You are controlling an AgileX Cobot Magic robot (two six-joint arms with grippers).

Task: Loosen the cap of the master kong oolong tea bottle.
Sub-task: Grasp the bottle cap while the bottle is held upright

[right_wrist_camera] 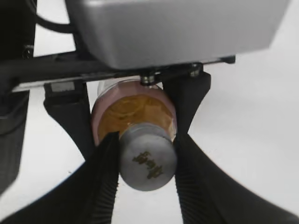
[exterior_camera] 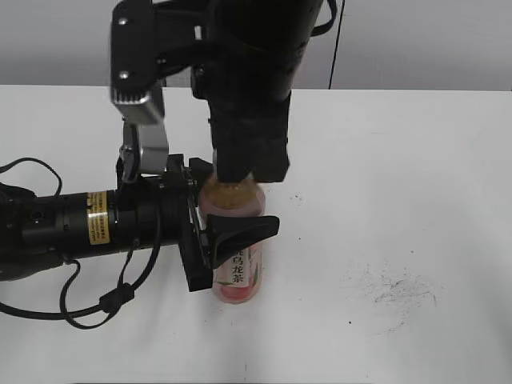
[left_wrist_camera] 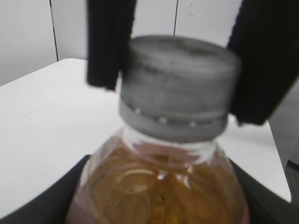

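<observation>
The master kong oolong tea bottle (exterior_camera: 238, 272) stands upright on the white table (exterior_camera: 416, 176), with amber tea and a pink label. My left gripper (exterior_camera: 228, 232) reaches in level from the left and is shut on the bottle's body. Its black fingers (left_wrist_camera: 39, 200) press both sides of the bottle (left_wrist_camera: 159, 186). My right gripper (exterior_camera: 244, 172) comes straight down from above and hides the cap in the exterior view. In the right wrist view the grey cap (right_wrist_camera: 147, 161) with its dark logo sits between ribbed fingers (right_wrist_camera: 100, 182) that touch both its sides. The right gripper (right_wrist_camera: 145, 154) is shut on the cap (left_wrist_camera: 177, 88).
Dark scuff marks (exterior_camera: 392, 288) spot the table at the right front. A black cable (exterior_camera: 72, 308) loops beside the left arm at the front left. A grey wall (exterior_camera: 432, 40) stands behind the table's far edge.
</observation>
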